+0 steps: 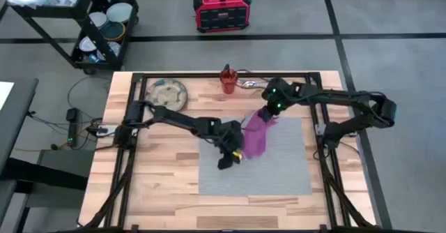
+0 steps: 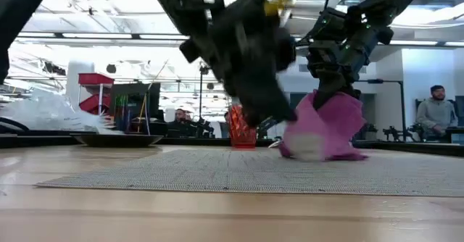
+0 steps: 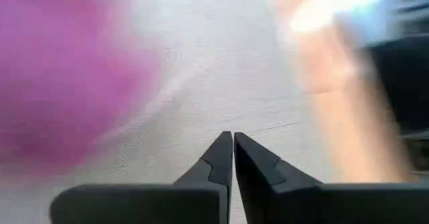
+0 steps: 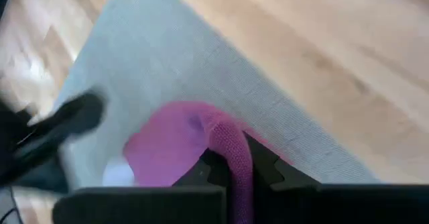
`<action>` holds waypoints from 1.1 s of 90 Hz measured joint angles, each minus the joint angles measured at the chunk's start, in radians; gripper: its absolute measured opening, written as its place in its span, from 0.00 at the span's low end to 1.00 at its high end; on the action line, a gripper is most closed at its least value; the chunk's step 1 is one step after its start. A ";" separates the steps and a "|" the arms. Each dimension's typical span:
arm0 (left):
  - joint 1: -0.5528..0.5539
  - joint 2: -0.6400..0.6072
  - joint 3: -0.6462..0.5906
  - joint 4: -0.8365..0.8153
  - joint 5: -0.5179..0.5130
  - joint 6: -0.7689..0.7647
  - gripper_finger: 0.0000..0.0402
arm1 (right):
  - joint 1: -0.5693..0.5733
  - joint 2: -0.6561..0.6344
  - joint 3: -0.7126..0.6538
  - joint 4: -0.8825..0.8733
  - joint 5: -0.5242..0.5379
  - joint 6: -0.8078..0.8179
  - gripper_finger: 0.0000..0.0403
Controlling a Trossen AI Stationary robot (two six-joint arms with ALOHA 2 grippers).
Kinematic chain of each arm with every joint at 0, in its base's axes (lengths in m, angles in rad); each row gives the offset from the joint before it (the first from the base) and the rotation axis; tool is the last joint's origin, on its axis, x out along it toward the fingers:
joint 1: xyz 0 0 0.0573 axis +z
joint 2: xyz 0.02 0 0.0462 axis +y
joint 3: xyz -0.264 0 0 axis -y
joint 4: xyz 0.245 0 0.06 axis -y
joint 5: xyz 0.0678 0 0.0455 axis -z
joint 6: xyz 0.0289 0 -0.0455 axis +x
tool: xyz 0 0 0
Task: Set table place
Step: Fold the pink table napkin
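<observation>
Step in hand looks like laying out the magenta cloth napkin [image 1: 256, 137] on the big grey rectangular woven mat [image 1: 279, 167], which already lies flat on the large light butcher-block wooden table [image 1: 153, 184]. The right gripper [image 1: 267, 114] hangs above the far edge of the mat and is clamped on a fold of the napkin: the right wrist view shows a roll of magenta cloth pinched between its dark fingers [image 4: 265, 163], with the rest of the cloth draping down onto the mat. In the low view the napkin is bunched, its lower part resting on the mat and its top lifted by the right gripper. The left gripper [image 1: 230, 156] is over the mat just beside the napkin's near-left edge; the left wrist view shows its fingertips [image 3: 221, 158] pressed together with nothing between them, cloth off to one side, not touching as far as can be seen. Next move likely needs the left gripper to open and catch a free corner so the two arms can pull the cloth flat, or the right to lower and release; risk is that the cloth stays crumpled. Rest of the setting is not placed: the round speckled grey-green plate [image 1: 166, 93] sits at the table's far-left corner, the small orange-red cup [image 1: 228, 80] at the far edge, both well apart from the mat. Cutlery cannot be made out clearly.
</observation>
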 joint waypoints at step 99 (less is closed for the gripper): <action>0.234 -0.076 0.007 -0.064 -0.507 -0.005 0.00 | -0.018 0.001 0.000 -0.057 -0.041 -0.054 0.00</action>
